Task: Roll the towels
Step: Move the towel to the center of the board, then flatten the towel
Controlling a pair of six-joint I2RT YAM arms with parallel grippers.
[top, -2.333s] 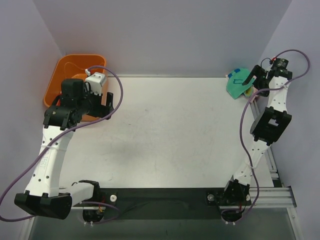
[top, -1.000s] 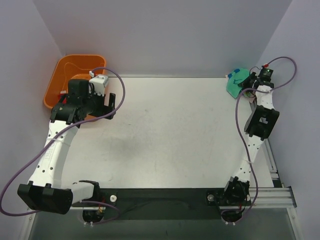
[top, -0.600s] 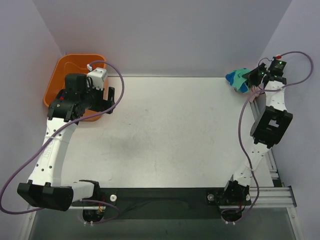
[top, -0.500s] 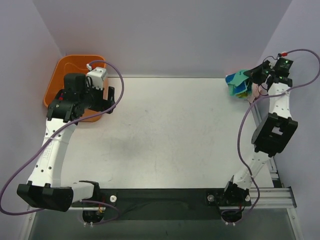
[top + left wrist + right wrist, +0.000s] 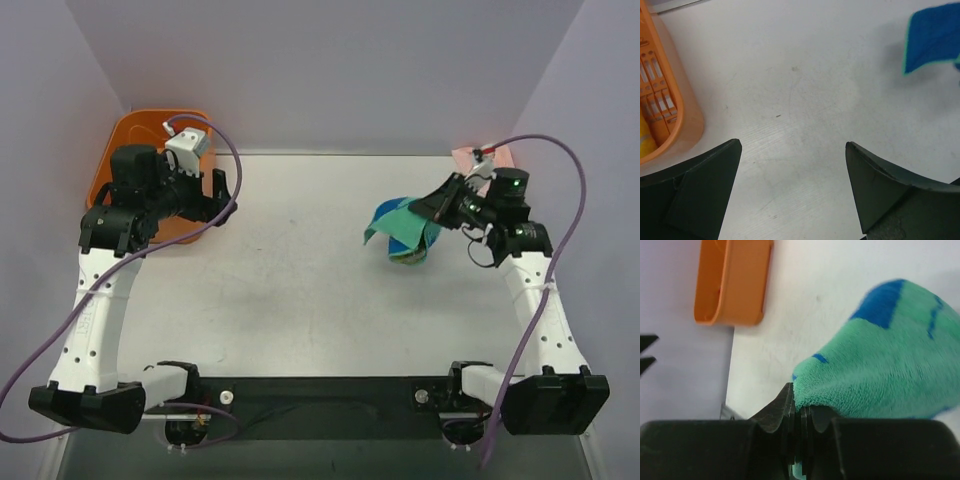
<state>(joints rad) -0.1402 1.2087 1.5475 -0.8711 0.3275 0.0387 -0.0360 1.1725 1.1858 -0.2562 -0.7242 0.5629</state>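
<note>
One green-blue towel (image 5: 403,232) in right gripper (image 5: 434,207)

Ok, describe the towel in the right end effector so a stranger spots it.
Look at the right half of the white table. There the right end effector pinches a bunched towel. It is green and blue, unlike the pale pink towel at the far right corner.

A robot test cell in a lab is shown. A white surface (image 5: 320,290) is enclosed by plain pale walls (image 5: 330,70) at 9, 12 and 3 o'clock. A left arm (image 5: 100,300) and a right arm (image 5: 540,310) are bolted to a metal rail (image 5: 330,392) at 6 o'clock, and purple cables (image 5: 560,200) are looped from them. An orange basket (image 5: 108,170) is set at 10 o'clock.
</note>
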